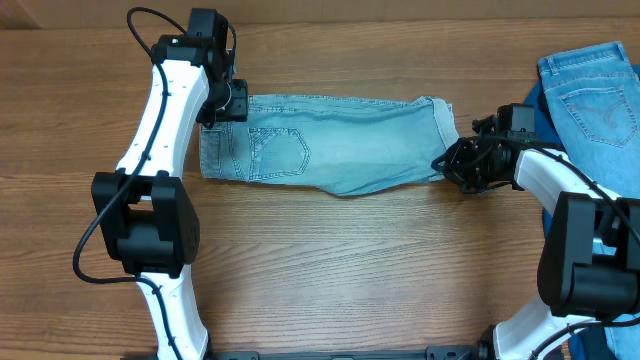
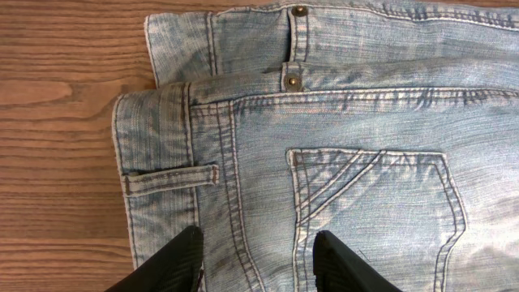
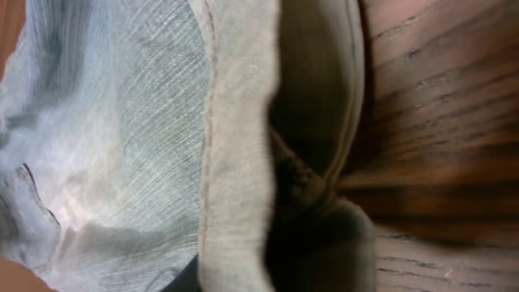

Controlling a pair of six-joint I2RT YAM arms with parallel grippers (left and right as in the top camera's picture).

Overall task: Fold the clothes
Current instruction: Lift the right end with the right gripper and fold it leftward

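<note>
- Wood-grain desk (image 1: 330, 270), brown, fills every view; nothing of the room shows beyond it.
- Pale denim shorts (image 1: 330, 140) lie flat and folded lengthwise at the far middle of the desk, waistband to the left and hems to the right.
- Left end effector (image 1: 222, 105) sits over the waistband, its fingers (image 2: 174, 264) partly open with denim below the gap and nothing pinched.
- Right end effector (image 1: 462, 165) is at the hem end, closing on the shorts' hem. Its wrist view is very close and blurred, so the fingertips are hard to make out.
- Brighter denim garment (image 1: 595, 95) is cut off by the right edge. It lies on a dark blue cloth (image 1: 537, 100) partly hidden behind the right arm.
- Open wood runs in front of the shorts, between the two arms.
</note>
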